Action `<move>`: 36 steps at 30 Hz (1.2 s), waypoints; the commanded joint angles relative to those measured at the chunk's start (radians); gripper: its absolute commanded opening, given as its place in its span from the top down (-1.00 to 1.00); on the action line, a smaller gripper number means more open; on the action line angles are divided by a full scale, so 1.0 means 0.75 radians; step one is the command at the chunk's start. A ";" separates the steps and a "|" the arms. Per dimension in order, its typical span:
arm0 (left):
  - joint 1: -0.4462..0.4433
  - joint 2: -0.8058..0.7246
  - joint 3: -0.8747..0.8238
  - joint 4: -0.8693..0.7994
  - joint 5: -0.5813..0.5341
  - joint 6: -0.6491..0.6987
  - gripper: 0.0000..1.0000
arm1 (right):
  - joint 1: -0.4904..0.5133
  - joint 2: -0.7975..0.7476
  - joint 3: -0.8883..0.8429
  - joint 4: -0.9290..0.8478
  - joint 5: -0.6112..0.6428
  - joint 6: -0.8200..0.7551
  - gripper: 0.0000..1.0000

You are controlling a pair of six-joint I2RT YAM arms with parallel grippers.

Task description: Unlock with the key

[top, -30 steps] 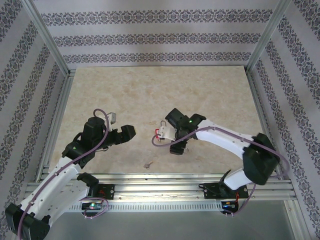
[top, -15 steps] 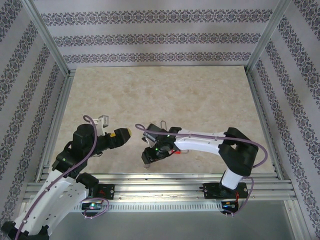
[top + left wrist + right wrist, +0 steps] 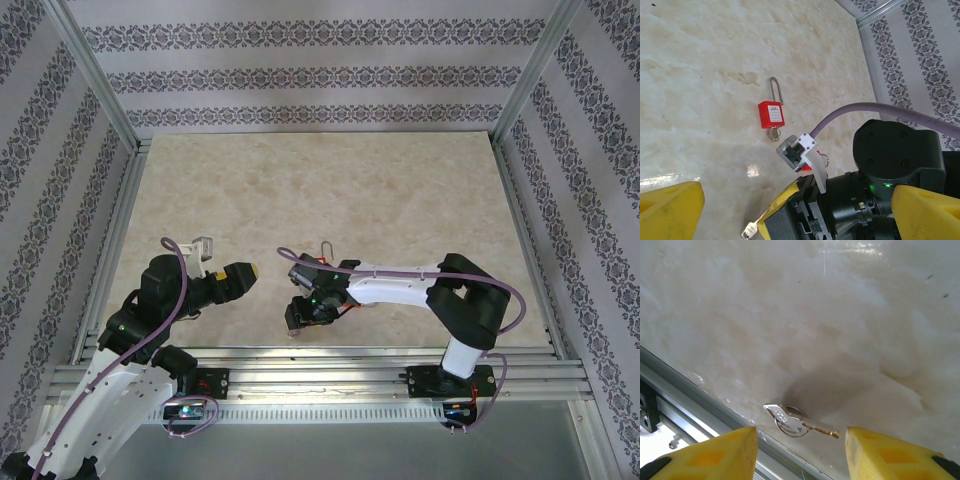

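Observation:
The key (image 3: 800,423), a silver head on a ring with a brass blade, lies flat on the table close to the near edge. My right gripper (image 3: 799,442) hangs low over it, open, one yellow finger on each side and neither touching it. In the left wrist view the key (image 3: 751,231) pokes out from under that gripper's yellow pad. The red padlock (image 3: 771,114) lies flat further back, steel shackle pointing away, a small ring at its base. From above, the padlock (image 3: 322,258) sits just behind the right gripper (image 3: 298,317). My left gripper (image 3: 243,272) is wide open and holds nothing.
An aluminium rail (image 3: 675,407) runs along the table's near edge, right beside the key. A second small red piece with a ring (image 3: 823,160) peeks out behind the right wrist's camera mount. Patterned walls close in the marble-look table (image 3: 350,190).
My right gripper swung from beside the padlock toward the near edge and came down over the key, its jaws narrowing. The left arm drew back slightly to the left.

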 commanded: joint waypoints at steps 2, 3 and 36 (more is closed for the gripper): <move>0.019 -0.010 -0.010 -0.028 -0.013 -0.003 -0.92 | -0.013 0.026 -0.033 0.044 -0.017 0.017 0.03; 0.019 -0.007 -0.008 -0.029 -0.010 -0.004 -0.92 | -0.013 0.034 -0.038 0.060 -0.030 0.015 0.03; 0.019 0.058 -0.049 0.313 0.191 -0.041 -0.93 | -0.146 -0.352 -0.121 0.039 0.012 -0.034 1.00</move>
